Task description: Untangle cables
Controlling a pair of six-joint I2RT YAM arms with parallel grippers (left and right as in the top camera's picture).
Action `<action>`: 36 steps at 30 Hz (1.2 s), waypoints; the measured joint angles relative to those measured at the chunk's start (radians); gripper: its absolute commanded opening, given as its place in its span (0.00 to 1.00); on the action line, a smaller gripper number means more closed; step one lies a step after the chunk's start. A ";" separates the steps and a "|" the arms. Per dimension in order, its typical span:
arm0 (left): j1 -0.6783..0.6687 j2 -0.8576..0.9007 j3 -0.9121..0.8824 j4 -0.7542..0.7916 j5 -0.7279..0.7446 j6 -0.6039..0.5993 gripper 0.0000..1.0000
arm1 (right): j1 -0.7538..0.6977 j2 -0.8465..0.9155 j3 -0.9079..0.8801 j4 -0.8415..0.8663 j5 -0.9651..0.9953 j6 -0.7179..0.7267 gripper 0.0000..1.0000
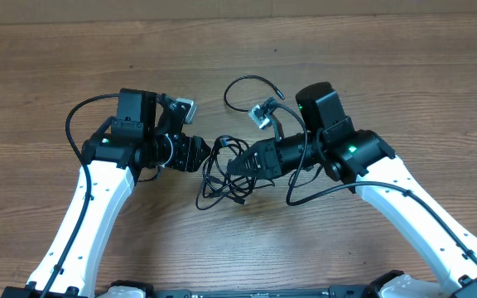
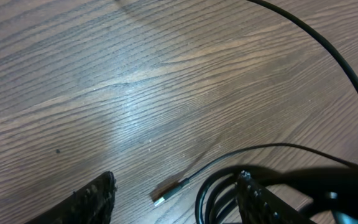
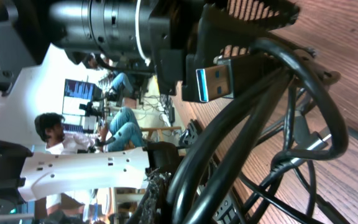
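Centre of the overhead view: the cables (image 1: pixel 219 170) hang knotted above the table (image 1: pixel 371 66). The right gripper (image 1: pixel 237 162) is clenched on the bundle; the left gripper (image 1: pixel 195 155) gapes, empty. Farther up, a loose loop (image 1: pixel 251 80) trails. Pulling now could tighten the knot.

The thin black flexible cables (image 1: pixel 219 170) were black throughout; the rectangular metal plug (image 3: pixel 215 84) showed a silver shell and blue insert; the flat wooden table (image 1: pixel 387 66) was brown with darker streaked grain; the smooth robot arm links (image 1: pixel 89 215) were white.
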 measured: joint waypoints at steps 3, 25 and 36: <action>0.000 0.000 0.000 0.000 0.000 0.006 0.65 | -0.019 0.000 0.000 -0.001 -0.001 0.013 0.04; -0.013 0.000 -0.001 -0.014 0.068 0.089 0.67 | -0.030 0.000 0.000 0.000 -0.048 0.069 0.04; -0.072 0.000 -0.001 0.020 0.024 0.104 0.77 | -0.030 0.000 0.000 0.000 -0.070 0.091 0.04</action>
